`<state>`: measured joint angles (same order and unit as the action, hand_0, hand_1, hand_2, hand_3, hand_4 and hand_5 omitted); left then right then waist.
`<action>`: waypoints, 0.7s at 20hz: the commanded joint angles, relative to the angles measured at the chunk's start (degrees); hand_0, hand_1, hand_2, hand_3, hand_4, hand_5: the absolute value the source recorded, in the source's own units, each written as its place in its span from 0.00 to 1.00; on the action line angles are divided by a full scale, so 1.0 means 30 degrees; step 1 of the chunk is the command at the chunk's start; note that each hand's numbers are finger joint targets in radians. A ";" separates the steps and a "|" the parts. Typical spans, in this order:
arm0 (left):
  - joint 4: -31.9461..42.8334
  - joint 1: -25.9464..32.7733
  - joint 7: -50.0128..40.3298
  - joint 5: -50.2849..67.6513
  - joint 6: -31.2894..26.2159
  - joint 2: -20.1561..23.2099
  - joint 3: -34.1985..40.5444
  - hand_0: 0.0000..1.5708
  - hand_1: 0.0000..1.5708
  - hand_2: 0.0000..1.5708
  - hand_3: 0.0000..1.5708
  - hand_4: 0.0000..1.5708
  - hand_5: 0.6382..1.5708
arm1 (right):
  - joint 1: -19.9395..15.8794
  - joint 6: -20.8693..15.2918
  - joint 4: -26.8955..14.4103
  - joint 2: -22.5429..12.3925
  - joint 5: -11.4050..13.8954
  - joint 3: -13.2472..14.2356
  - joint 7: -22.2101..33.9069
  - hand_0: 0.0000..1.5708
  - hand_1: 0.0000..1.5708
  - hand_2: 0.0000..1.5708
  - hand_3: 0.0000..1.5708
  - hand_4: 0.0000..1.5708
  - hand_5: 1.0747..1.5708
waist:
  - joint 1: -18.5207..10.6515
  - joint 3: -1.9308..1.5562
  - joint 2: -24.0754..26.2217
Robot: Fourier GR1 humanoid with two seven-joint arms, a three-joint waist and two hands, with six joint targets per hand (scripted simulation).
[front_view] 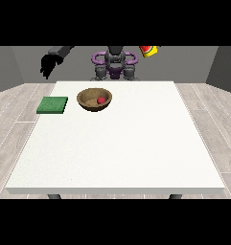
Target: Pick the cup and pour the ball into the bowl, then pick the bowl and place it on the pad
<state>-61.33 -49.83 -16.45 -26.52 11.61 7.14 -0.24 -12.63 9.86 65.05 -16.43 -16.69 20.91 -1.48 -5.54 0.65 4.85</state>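
Grey walls and a pale plank floor frame the white desk (136,143) that carries our work. On it, towards the far left of the view, sits the wooden bowl (94,100) with the red ball (101,99) already inside, so we judge the pour done. Just beside the bowl, at the desk's left edge, lies the green pad (52,105); the two are near but apart.

We see the cup (148,50) up at the view's top right, tilted and well above the desk; what carries it is cut off, so we cannot tell how the hand on that side stands. Our hand at the view's left (50,64) hangs in the air beyond the desk's far corner, fingers drooping and relaxed, holding nothing.

The step in hand, as we judge it, is taking up the bowl. We should bring the free hand down over the bowl's near rim, close on the wall and not the ball, and lift level so the ball stays in. Then a short sideways carry puts it squarely on the pad.
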 commanded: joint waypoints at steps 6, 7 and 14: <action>-0.0956 0.0627 0.2563 0.9298 -0.7435 0.3367 0.6153 0.00 0.00 0.00 0.00 0.67 0.99 | 0.0437 -0.2554 -0.0335 0.2985 0.0865 -0.0560 -0.1883 0.00 0.00 0.00 0.00 0.46 0.99 | -0.2033 -0.0185 -0.1857; -0.1020 0.0483 0.2635 0.9798 -0.8021 0.4061 0.6637 0.00 0.00 0.00 0.00 0.67 0.99 | 0.0604 -0.1736 -0.0678 0.2732 0.0523 -0.0493 -0.1965 0.00 0.00 0.00 0.00 0.47 0.99 | -0.1638 -0.0204 -0.1988; -0.1410 0.1451 0.2310 1.1436 -0.9543 0.6163 0.7914 0.00 0.00 0.00 0.00 0.63 0.99 | -0.0045 -0.1050 -0.3924 0.3111 0.0886 -0.0701 -0.4884 0.00 0.00 0.00 0.00 0.44 0.99 | -0.1036 -0.0227 -0.3304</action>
<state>-65.14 -46.38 -8.77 4.26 -14.25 21.95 20.63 -12.56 5.32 57.52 -7.86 -14.67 19.65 -12.53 -10.07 0.02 -3.80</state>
